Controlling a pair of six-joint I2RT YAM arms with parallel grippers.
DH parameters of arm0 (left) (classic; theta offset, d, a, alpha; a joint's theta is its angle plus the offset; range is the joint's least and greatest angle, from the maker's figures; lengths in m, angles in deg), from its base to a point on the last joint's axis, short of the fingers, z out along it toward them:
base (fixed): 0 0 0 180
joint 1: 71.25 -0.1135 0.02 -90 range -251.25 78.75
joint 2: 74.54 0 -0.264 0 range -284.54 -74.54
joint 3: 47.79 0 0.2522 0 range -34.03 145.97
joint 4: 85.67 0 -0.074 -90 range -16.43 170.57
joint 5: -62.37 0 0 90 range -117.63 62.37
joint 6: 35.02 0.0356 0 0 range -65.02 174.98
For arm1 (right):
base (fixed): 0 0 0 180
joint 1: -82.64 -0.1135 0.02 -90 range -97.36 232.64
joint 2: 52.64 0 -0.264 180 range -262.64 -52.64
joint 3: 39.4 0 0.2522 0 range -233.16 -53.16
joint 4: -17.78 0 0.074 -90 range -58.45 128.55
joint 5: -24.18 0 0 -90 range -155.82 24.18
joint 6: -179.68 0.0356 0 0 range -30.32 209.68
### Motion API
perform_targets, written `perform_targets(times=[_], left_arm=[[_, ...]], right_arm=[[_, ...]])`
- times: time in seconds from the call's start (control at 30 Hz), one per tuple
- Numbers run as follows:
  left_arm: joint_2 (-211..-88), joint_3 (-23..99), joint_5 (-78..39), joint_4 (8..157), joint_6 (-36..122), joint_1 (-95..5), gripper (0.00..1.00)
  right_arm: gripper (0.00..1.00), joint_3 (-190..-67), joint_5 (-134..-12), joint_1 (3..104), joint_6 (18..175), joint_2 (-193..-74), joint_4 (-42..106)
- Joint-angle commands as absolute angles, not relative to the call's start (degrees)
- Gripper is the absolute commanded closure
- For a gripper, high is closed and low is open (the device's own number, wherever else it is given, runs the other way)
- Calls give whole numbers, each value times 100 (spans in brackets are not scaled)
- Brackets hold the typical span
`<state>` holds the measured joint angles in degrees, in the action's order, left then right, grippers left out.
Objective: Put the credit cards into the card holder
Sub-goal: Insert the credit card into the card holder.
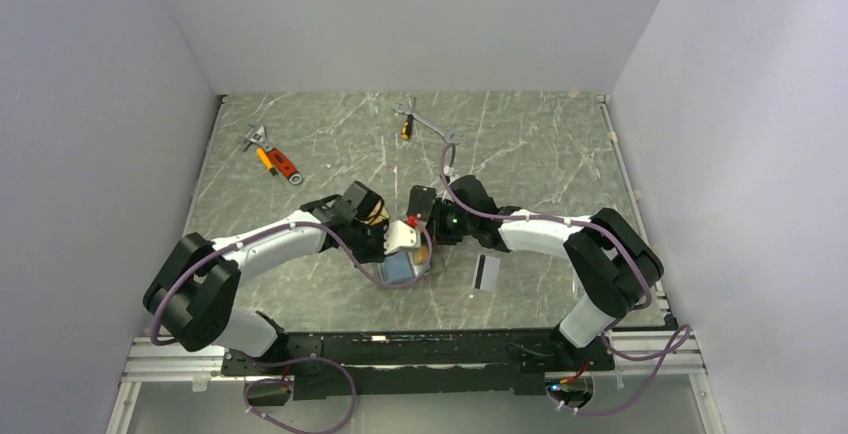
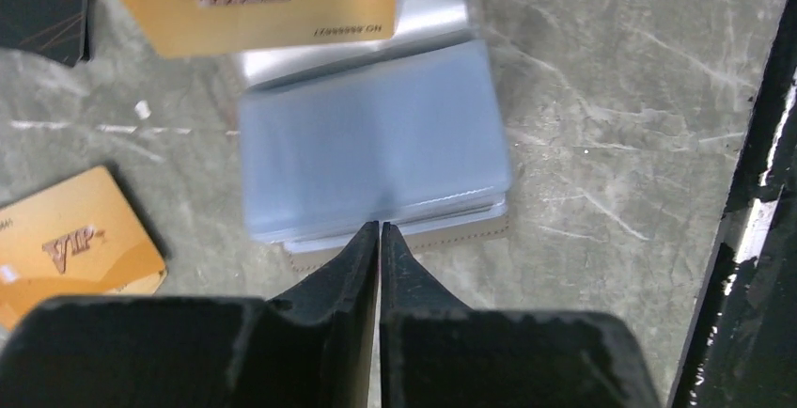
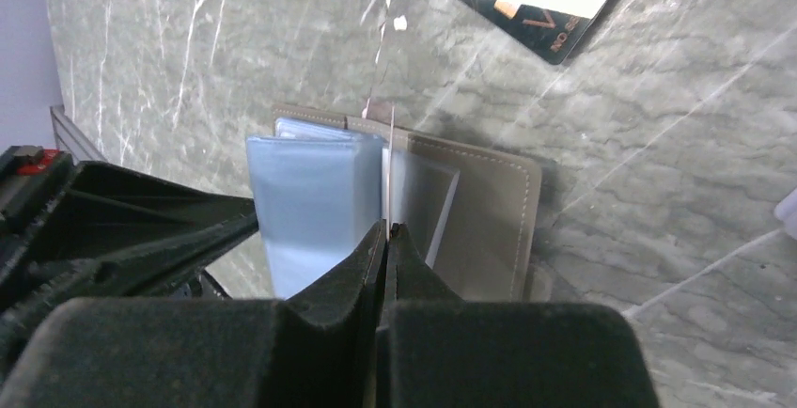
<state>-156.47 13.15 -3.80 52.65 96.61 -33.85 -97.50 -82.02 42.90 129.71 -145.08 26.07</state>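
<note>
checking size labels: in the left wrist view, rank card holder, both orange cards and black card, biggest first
1. card holder
2. upper orange card, cropped by the frame
3. lower orange card, cropped too; order with the upper one unsure
4. black card, only a corner shows

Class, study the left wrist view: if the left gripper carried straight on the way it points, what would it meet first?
The card holder: the left gripper points at the near edge of its blue-grey pockets, perhaps touching it; depth is unclear.
</note>
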Motion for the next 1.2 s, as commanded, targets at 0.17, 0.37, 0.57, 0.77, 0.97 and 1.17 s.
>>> perform_targets(times=[0.17,0.37,0.57,0.77,0.97,1.17], left_arm=[[-15854,1097,-1265,5739,10188,-2707,89],[-15706,926,-1493,5762,10194,-2662,90],[-15818,978,-1533,5768,10106,-2669,90],[-15796,957,-1568,5789,10122,-2666,91],[-15769,926,-1568,5783,10094,-2669,91],[-15703,784,-1621,5809,10115,-2669,92]], right_arm=[[100,-9150,-8483,4265,13426,-14421,1396],[100,-8676,-8477,4250,13913,-14015,783],[100,-8756,-7926,4253,13629,-13466,1729],[100,-8693,-7493,4725,13400,-12440,2440],[100,-9042,-7980,4663,13479,-12814,2422],[100,-8934,-8145,4589,13821,-12891,1916]])
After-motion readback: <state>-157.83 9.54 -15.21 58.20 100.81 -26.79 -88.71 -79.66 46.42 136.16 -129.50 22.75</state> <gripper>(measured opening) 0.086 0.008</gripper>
